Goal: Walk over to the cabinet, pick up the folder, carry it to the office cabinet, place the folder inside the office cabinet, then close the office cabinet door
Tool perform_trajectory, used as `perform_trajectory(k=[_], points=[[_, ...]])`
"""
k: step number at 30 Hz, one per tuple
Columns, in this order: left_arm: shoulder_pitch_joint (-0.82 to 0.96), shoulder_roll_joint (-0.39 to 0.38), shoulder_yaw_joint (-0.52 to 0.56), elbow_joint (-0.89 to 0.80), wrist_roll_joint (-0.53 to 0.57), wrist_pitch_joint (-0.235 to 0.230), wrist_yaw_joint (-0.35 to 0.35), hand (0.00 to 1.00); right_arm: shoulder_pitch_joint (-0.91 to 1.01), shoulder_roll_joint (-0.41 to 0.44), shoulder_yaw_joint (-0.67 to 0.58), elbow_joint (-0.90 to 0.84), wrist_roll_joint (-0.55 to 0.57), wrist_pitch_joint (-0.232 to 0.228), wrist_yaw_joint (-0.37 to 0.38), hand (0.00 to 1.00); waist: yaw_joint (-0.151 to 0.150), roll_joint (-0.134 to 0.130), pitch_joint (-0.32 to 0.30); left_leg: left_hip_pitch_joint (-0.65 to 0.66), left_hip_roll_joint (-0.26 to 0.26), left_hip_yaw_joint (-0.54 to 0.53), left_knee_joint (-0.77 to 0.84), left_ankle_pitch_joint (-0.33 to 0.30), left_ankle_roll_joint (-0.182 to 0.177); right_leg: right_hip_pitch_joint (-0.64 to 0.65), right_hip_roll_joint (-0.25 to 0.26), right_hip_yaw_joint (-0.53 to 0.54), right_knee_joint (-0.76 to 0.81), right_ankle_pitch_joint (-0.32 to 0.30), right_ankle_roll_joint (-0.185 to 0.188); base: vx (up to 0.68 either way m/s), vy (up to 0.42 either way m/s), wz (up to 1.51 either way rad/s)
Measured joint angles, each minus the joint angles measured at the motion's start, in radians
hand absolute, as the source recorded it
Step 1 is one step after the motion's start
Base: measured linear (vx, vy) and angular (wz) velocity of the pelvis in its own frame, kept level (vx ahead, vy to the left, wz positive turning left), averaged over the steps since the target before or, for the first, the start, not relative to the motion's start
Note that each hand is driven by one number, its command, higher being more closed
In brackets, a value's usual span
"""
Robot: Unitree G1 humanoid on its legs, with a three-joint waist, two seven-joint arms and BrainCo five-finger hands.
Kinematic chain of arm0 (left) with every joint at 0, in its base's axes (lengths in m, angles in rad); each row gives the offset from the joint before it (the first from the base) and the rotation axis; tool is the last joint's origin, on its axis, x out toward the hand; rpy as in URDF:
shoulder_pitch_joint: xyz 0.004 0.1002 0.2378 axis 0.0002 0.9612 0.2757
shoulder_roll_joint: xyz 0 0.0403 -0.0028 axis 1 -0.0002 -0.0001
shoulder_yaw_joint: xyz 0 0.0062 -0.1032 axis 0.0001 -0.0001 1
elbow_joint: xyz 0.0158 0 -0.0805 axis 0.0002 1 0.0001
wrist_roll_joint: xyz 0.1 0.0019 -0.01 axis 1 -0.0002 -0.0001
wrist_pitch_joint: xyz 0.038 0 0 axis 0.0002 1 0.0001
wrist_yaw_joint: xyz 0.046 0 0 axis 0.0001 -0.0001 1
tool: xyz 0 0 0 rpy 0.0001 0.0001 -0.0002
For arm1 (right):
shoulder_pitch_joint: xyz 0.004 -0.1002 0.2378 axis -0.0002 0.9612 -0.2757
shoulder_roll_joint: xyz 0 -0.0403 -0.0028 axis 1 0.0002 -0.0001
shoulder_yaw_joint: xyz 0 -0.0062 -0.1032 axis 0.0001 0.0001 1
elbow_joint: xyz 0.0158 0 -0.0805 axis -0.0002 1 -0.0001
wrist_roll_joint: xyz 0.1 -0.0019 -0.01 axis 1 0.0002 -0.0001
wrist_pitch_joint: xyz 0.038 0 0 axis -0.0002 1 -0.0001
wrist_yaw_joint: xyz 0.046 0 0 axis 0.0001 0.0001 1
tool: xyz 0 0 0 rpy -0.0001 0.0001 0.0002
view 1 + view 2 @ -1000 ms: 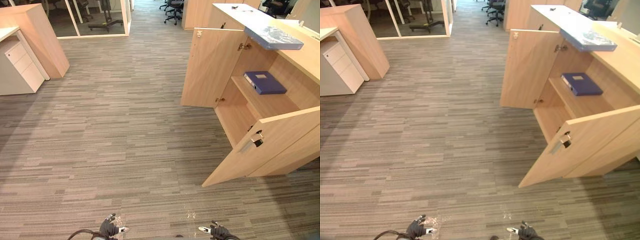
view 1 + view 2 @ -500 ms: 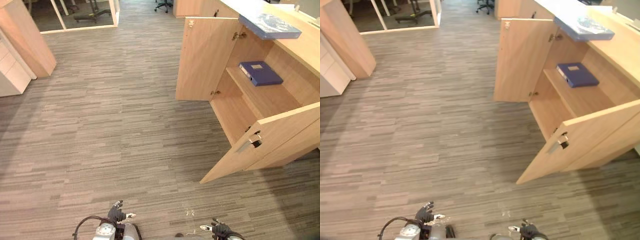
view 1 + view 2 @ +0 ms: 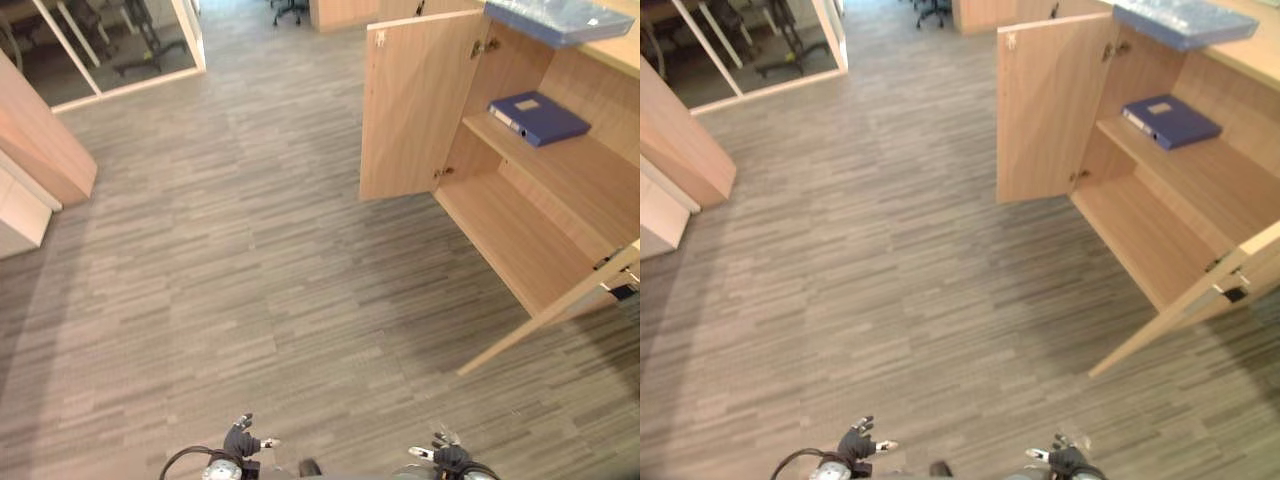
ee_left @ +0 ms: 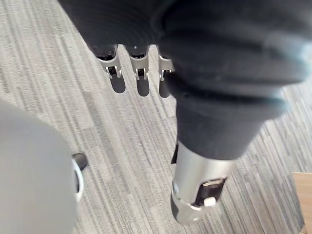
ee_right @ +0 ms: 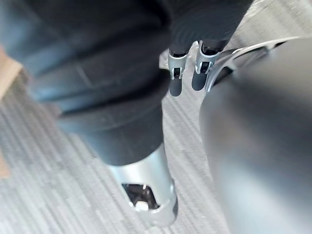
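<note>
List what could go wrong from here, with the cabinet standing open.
The near door juts out over the floor on the robot's right; a step closer might clip it.
Two folders show, a dark blue folder on the shelf and a pale blue folder on the cabinet top; the wrong one might get picked.

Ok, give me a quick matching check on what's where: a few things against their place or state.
Things:
1 dark blue folder
2 pale blue folder
3 near cabinet door
4 left hand

Places or states:
A open and empty, above the carpet
B flat on the upper shelf inside the cabinet
C on the cabinet top, overhanging the opening
D swung wide open

Pairs: 1-B, 2-C, 3-D, 4-A
</note>
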Motion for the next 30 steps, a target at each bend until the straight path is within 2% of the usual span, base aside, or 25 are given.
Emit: perform_trajectory(k=[1, 2, 4, 5, 7, 8, 9, 10, 12, 13, 14, 16, 17, 18, 20, 21, 22, 24, 25, 27, 28, 30], points=[[-0.004, 0.006, -0.012, 0.000, 0.002, 0.000, 0.000, 0.00, -0.009, 0.002, 0.000, 0.000, 0.004, -0.001, -0.002, 0.00, 0.000, 0.001, 0.003, 0.011, 0.002, -0.001, -0.002, -0.001, 0.001, -0.027, -0.003, -0.016, 0.063, -0.008, -0.002, 0.18, 0.123, 0.10], [-0.011, 0.015, -0.043, 0.000, 0.004, -0.001, 0.000, 0.00, -0.021, 0.006, 0.010, -0.004, 0.019, -0.002, -0.005, 0.00, 0.000, 0.007, 0.012, 0.034, 0.019, -0.007, -0.007, -0.001, 0.001, -0.069, 0.023, -0.041, 0.122, -0.057, 0.022, 0.14, 0.037, 0.07], [-0.013, 0.020, -0.070, 0.002, 0.004, -0.001, 0.000, 0.00, -0.030, 0.022, 0.031, -0.027, 0.036, -0.012, -0.006, 0.00, 0.000, 0.012, 0.032, 0.060, 0.044, -0.012, -0.015, -0.001, 0.000, -0.114, 0.079, -0.096, 0.123, -0.116, 0.018, 0.16, -0.028, 0.08], [-0.018, 0.018, -0.072, 0.009, 0.004, -0.001, 0.001, 0.00, -0.037, 0.030, 0.032, -0.031, 0.039, -0.021, -0.006, 0.00, -0.002, 0.012, 0.046, 0.078, 0.053, -0.015, -0.024, -0.005, -0.006, -0.139, 0.111, -0.109, 0.092, -0.125, 0.017, 0.17, -0.101, 0.07], [-0.034, 0.012, -0.067, 0.022, -0.003, 0.000, 0.001, 0.00, -0.056, 0.033, 0.033, -0.030, 0.068, -0.029, -0.007, 0.00, -0.008, 0.006, 0.080, 0.118, 0.067, -0.015, -0.060, -0.018, -0.027, -0.200, 0.201, -0.120, -0.074, -0.116, 0.009, 0.14, -0.155, 0.00], [-0.038, 0.011, -0.065, 0.027, -0.008, 0.000, 0.001, 0.00, -0.060, 0.035, 0.033, -0.030, 0.079, -0.031, -0.006, 0.00, -0.008, 0.002, 0.086, 0.125, 0.067, -0.013, -0.066, -0.021, -0.037, -0.210, 0.220, -0.125, -0.137, -0.102, 0.003, 0.10, -0.192, -0.01], [-0.042, 0.016, -0.061, 0.043, -0.010, 0.000, 0.000, 0.00, -0.059, 0.040, 0.033, -0.026, 0.095, -0.031, -0.006, 0.00, -0.016, -0.011, 0.089, 0.131, 0.059, -0.016, -0.069, -0.033, -0.060, -0.205, 0.254, -0.123, -0.286, -0.035, -0.007, 0.10, -0.220, 0.12], [-0.044, 0.013, -0.058, 0.060, -0.008, 0.001, 0.000, 0.00, -0.054, 0.041, 0.022, -0.026, 0.116, -0.039, -0.006, 0.00, -0.034, -0.017, 0.091, 0.144, 0.055, -0.036, -0.069, -0.055, -0.075, -0.208, 0.269, -0.106, -0.295, 0.035, -0.110, 0.13, -0.227, 0.09], [-0.038, -0.007, -0.021, 0.059, 0.003, 0.002, -0.001, 0.00, -0.056, 0.027, 0.004, -0.025, 0.116, -0.039, -0.005, 0.00, -0.040, 0.022, 0.083, 0.156, 0.089, -0.044, -0.080, -0.072, -0.095, -0.212, 0.296, -0.111, -0.263, -0.023, -0.106, 0.21, -0.220, -0.07], [-0.037, -0.006, -0.014, 0.059, 0.004, 0.002, -0.001, 0.00, -0.053, 0.030, -0.007, -0.024, 0.116, -0.039, -0.004, 0.00, -0.047, 0.023, 0.082, 0.156, 0.105, -0.053, -0.080, -0.076, -0.100, -0.209, 0.308, -0.121, -0.255, -0.039, -0.106, 0.30, -0.317, 0.10], [-0.038, -0.005, -0.004, 0.059, 0.004, 0.003, -0.001, 0.00, -0.033, 0.031, -0.017, -0.011, 0.115, -0.032, -0.003, 0.00, -0.050, 0.029, 0.074, 0.149, 0.152, -0.067, -0.045, -0.099, -0.128, -0.192, 0.349, -0.148, -0.257, -0.079, -0.106, 0.33, -0.392, 0.33], [-0.044, -0.002, 0.004, 0.059, 0.004, 0.005, -0.003, 0.00, -0.010, 0.042, -0.062, 0.016, 0.118, -0.017, -0.003, 0.00, -0.047, 0.014, 0.078, 0.098, 0.219, -0.080, 0.133, -0.114, -0.146, -0.142, 0.378, -0.182, -0.277, -0.108, -0.115, 0.31, -0.381, 0.42], [-0.042, 0.000, 0.020, 0.053, 0.003, 0.009, -0.011, 0.00, 0.016, 0.046, -0.073, 0.034, 0.117, -0.006, -0.004, 0.00, -0.050, -0.003, 0.078, 0.021, 0.282, -0.078, 0.344, -0.109, -0.177, -0.087, 0.406, -0.202, -0.326, -0.112, -0.118, 0.30, -0.378, 0.31], [-0.041, 0.000, 0.051, 0.046, -0.002, 0.010, -0.013, 0.00, 0.037, 0.038, -0.074, 0.054, 0.118, 0.002, -0.004, 0.00, -0.045, -0.004, 0.078, -0.047, 0.355, -0.071, 0.574, -0.096, -0.209, -0.022, 0.444, -0.210, -0.380, -0.112, -0.118, 0.28, -0.336, 0.15], [-0.027, 0.003, 0.098, 0.041, -0.026, 0.012, -0.010, 0.00, 0.046, 0.029, -0.074, 0.080, 0.118, 0.013, -0.004, 0.00, -0.043, -0.010, 0.078, -0.097, 0.413, -0.032, 0.778, -0.092, -0.214, 0.058, 0.484, -0.206, -0.448, -0.112, -0.117, 0.24, -0.209, -0.20], [-0.021, 0.001, 0.123, 0.037, -0.046, 0.012, -0.006, 0.00, 0.049, 0.028, -0.078, 0.089, 0.117, 0.016, -0.005, 0.00, -0.042, -0.012, 0.075, -0.119, 0.421, -0.006, 0.812, -0.093, -0.212, 0.105, 0.499, -0.192, -0.490, -0.106, -0.109, 0.22, -0.159, -0.25], [-0.021, 0.000, 0.135, 0.037, -0.063, 0.012, -0.002, 0.00, 0.050, 0.027, -0.081, 0.091, 0.117, 0.021, -0.006, 0.00, -0.039, -0.012, 0.073, -0.135, 0.417, -0.001, 0.806, -0.094, -0.210, 0.119, 0.505, -0.185, -0.510, -0.104, -0.107, 0.21, -0.130, -0.34], [-0.019, 0.001, 0.174, 0.037, -0.101, 0.011, 0.012, 0.00, 0.037, 0.031, -0.080, 0.091, 0.117, 0.024, -0.006, 0.00, -0.014, -0.015, 0.070, -0.201, 0.393, -0.002, 0.723, -0.103, -0.195, 0.141, 0.515, -0.152, -0.551, -0.085, -0.113, 0.22, -0.085, -0.59], [-0.017, 0.000, 0.198, 0.034, -0.140, 0.006, 0.022, 0.00, 0.022, 0.029, -0.076, 0.089, 0.119, 0.022, -0.007, 0.00, 0.009, -0.016, 0.070, -0.231, 0.363, -0.024, 0.592, -0.103, -0.194, 0.145, 0.517, -0.117, -0.577, -0.074, -0.108, 0.19, -0.034, -0.70], [-0.017, -0.001, 0.213, 0.037, -0.155, 0.000, 0.032, 0.00, 0.000, 0.030, -0.065, 0.088, 0.125, 0.020, -0.008, 0.00, 0.010, -0.016, 0.071, -0.249, 0.330, -0.081, 0.446, -0.100, -0.194, 0.161, 0.517, -0.091, -0.595, -0.068, -0.101, 0.22, 0.020, -0.52], [-0.015, -0.001, 0.217, 0.037, -0.156, -0.002, 0.039, 0.00, -0.008, 0.029, -0.046, 0.083, 0.133, 0.016, -0.010, 0.00, 0.011, -0.018, 0.072, -0.248, 0.310, -0.135, 0.320, -0.093, -0.203, 0.181, 0.517, -0.071, -0.611, -0.067, -0.097, 0.24, 0.053, -0.39], [-0.012, -0.004, 0.217, 0.037, -0.148, -0.009, 0.051, 0.00, -0.006, 0.032, -0.025, 0.067, 0.134, 0.000, -0.017, 0.00, 0.011, -0.017, 0.072, -0.236, 0.293, -0.211, 0.128, -0.039, -0.208, 0.213, 0.515, -0.048, -0.633, -0.066, -0.077, 0.23, 0.118, -0.43]])
